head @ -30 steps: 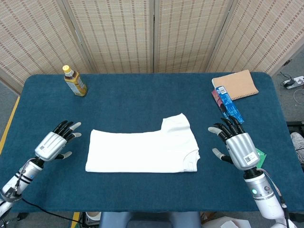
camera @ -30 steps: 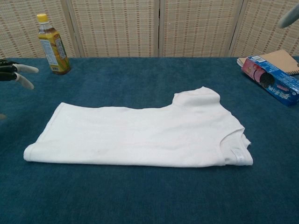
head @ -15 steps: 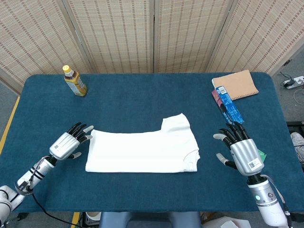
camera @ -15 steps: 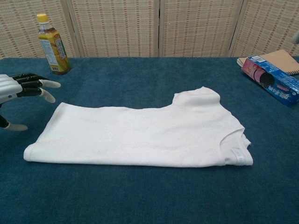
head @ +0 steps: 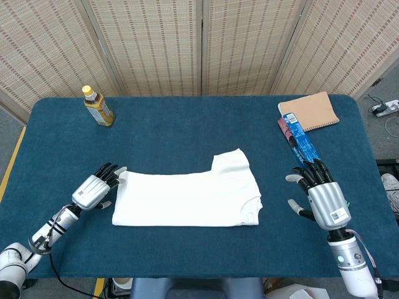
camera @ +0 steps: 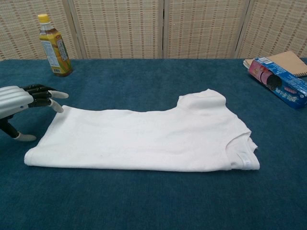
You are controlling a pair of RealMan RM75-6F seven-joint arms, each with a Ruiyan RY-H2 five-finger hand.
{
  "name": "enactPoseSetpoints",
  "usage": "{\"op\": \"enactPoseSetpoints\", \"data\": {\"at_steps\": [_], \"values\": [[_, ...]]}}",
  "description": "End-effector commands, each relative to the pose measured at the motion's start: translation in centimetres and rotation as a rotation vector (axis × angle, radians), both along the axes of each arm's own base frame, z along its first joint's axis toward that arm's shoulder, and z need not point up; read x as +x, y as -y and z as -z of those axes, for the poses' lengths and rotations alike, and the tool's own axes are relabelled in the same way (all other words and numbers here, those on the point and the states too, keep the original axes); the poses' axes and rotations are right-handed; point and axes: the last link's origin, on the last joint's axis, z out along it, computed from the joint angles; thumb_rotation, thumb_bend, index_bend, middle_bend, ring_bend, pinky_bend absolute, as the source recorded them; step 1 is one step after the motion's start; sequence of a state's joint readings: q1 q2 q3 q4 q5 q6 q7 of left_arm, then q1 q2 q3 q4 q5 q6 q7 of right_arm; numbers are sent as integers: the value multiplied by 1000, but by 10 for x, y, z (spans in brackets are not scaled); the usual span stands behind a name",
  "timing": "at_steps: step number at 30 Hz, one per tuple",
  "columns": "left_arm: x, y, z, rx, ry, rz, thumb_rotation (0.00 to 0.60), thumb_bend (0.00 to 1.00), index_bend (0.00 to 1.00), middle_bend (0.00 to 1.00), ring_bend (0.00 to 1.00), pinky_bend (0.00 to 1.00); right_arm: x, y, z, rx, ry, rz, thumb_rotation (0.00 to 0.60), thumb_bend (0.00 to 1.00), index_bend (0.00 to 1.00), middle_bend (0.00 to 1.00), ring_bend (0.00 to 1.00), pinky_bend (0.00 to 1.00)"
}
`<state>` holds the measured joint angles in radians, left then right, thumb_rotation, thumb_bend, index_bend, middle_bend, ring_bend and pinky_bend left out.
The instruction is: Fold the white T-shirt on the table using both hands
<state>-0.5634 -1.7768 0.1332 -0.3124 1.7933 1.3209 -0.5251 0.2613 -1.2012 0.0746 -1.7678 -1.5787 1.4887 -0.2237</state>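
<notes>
**Head view: left hand reaches the shirt's hem, right hand draws back**

Head view, held against the earlier frames, shows the silver-and-black left hand point(head: 95, 189) moved in from the table's left side until its fingers point(camera: 50, 98) lie at the upper left corner of the shirt, spread and holding nothing; whether the tips actually touch the cloth I cannot tell. The right hand point(head: 323, 197) has slid down and outward, away from the shirt, and hangs well apart from its collar end, fingers spread, palm down, gripping nothing. It does not show in the chest view.

The dark blue cloth-covered table point(head: 187, 131) fills most of both views, and behind it stands a beige woven folding screen point(head: 199, 43). Grey floor shows at the right edge.

The white cotton T-shirt point(head: 190, 196) has not moved: it lies flat near the table's front middle, already folded lengthwise into a long band, with one short sleeve sticking up toward the back and the collar at the right end.

Near the back right corner lies a brown card-covered notebook point(head: 310, 111), with a long blue and pink snack packet point(head: 297, 137) just beside it, overlapping its left edge. Near the back left corner a yellow-capped bottle of amber drink point(head: 98, 106) stands upright. Nothing lies between either hand and the shirt.
</notes>
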Motion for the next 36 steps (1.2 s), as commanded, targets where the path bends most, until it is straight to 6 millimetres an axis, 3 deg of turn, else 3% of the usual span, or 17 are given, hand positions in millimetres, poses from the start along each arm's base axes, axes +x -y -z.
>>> {"op": "enactPoseSetpoints", "data": {"at_steps": [1, 15, 24, 36], "values": [[2, -1, 3, -2, 5, -2, 600, 147, 302, 85, 31, 29, 0, 0, 0, -3, 1, 1, 600, 185, 367, 285, 121, 79], [11, -5, 15, -23, 68, -28, 600, 147, 319, 87, 34, 29, -2, -2, -4, -25, 12, 12, 600, 185, 376, 285, 122, 79], [17, -5, 20, -49, 113, -44, 600, 152, 391, 101, 39, 29, -5, -1, -5, -35, 22, 16, 600, 186, 381, 285, 121, 79], [24, -4, 26, -76, 149, -45, 600, 395, 529, 149, 74, 29, -7, -2, -5, -41, 27, 19, 600, 186, 403, 285, 121, 79]]}}
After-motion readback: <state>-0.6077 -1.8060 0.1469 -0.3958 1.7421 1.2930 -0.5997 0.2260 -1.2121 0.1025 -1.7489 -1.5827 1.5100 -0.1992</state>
